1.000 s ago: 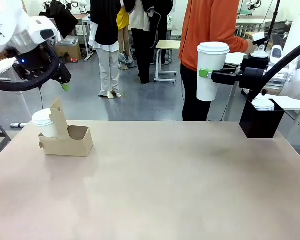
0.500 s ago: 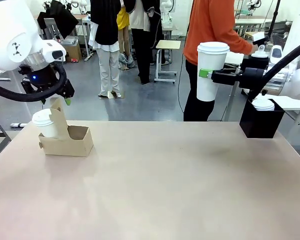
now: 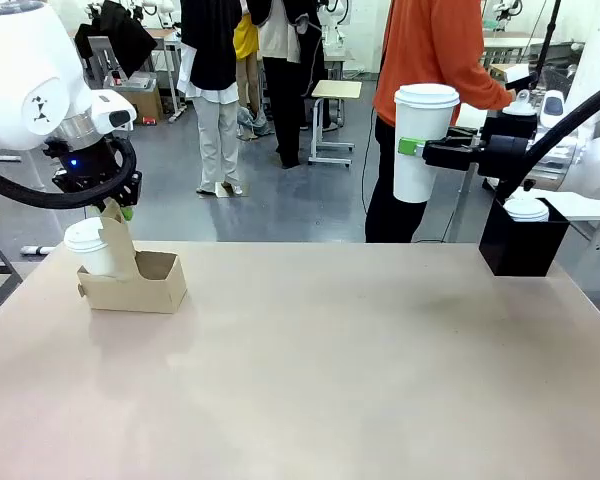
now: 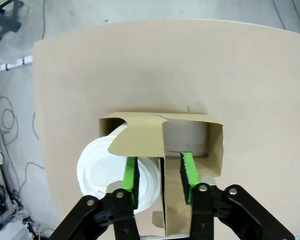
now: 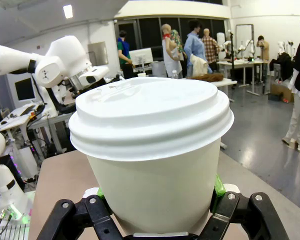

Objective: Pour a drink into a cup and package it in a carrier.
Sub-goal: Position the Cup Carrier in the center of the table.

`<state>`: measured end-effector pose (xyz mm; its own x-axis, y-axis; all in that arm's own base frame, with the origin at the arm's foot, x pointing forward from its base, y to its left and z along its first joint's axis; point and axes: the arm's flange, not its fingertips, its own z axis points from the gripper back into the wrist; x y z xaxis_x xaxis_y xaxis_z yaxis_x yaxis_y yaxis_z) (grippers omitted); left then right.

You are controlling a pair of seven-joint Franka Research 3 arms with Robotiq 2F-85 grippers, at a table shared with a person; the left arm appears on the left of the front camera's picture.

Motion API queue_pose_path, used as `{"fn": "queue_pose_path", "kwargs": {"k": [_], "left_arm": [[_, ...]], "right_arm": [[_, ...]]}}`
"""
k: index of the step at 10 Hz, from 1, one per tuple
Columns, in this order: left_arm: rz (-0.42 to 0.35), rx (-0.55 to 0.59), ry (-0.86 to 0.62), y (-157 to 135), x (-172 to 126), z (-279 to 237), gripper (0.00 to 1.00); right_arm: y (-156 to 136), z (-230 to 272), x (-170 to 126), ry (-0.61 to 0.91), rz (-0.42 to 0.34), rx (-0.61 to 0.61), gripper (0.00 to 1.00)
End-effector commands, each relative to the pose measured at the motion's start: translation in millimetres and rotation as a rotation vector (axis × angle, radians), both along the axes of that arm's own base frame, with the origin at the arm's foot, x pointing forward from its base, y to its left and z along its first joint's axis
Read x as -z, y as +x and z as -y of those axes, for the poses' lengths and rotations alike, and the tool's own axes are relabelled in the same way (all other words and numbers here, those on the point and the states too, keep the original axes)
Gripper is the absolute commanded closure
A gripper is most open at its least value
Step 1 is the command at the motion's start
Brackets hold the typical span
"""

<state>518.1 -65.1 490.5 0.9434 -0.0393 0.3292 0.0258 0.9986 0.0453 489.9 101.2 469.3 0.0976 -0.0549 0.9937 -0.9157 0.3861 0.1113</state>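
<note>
A busy workshop with people standing about lies beyond the pale worktop (image 3: 360,380). The carrier (image 3: 140,285) is the landmark. A short lidded cup (image 3: 85,240) sits in one of its slots, and the slot on the other side of the handle tab (image 3: 115,225) is empty.

The left fingers (image 4: 131,180) come down from directly above the carrier and stand on either side of that tab, drawn in on it. I judge them clamped on the card, though the wrist view shows a sliver of white lid between one pad and the tab. The tall cup (image 3: 425,120) hangs well apart from the carrier, far off on its empty-slot side and much higher. The right fingers (image 3: 408,147) pinch it around the middle, and its lid hides the drink. A black box (image 3: 520,250) stands farther off that way again.

The step in hand looks like picking up the carrier by its tab. To do it well:
- Keep the tab upright and the box level as it is lifted off the worktop — no tilting or twisting.
- Hold the tall cup still.
</note>
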Motion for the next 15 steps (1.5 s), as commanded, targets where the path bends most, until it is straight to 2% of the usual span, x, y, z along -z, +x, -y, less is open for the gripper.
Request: {"fn": "queue_pose_path", "kwargs": {"k": [1,2,4,5,6,9,10,13,15], "left_arm": [[0.028,-0.030,0.025,-5.1,-0.7,1.5,0.96],[0.020,-0.032,0.028,-4.7,-1.3,2.3,1.00],[0.007,-0.031,0.022,-3.0,-0.1,2.9,1.00],[-0.057,0.007,0.005,-0.8,0.7,-0.1,1.00],[0.007,-0.003,0.001,-0.3,-1.9,0.6,1.00],[-0.007,-0.001,0.003,-0.7,-1.1,1.3,0.97],[0.019,0.005,-0.002,-4.4,-8.4,9.6,0.98],[0.071,-0.085,-0.026,-21.3,-47.9,44.3,0.98],[0.091,-0.094,-0.073,-44.0,-74.6,85.3,0.98]], "right_arm": [[-0.1,-2.0,-5.5,0.009,0.016,0.003,0.19],[-0.1,-2.0,-5.5,0.009,0.016,0.003,0.19],[-0.1,-2.0,-5.5,0.009,0.016,0.003,0.19],[-0.1,-2.0,-5.5,0.009,0.016,0.003,0.19],[-0.1,-2.0,-5.5,0.009,0.016,0.003,0.19],[-0.1,-2.0,-5.5,0.009,0.016,0.003,0.19],[-0.1,-2.0,-5.5,0.009,0.016,0.003,0.19],[-0.1,-2.0,-5.5,0.009,0.016,0.003,0.19],[-0.1,-2.0,-5.5,0.009,0.016,0.003,0.19]]}}
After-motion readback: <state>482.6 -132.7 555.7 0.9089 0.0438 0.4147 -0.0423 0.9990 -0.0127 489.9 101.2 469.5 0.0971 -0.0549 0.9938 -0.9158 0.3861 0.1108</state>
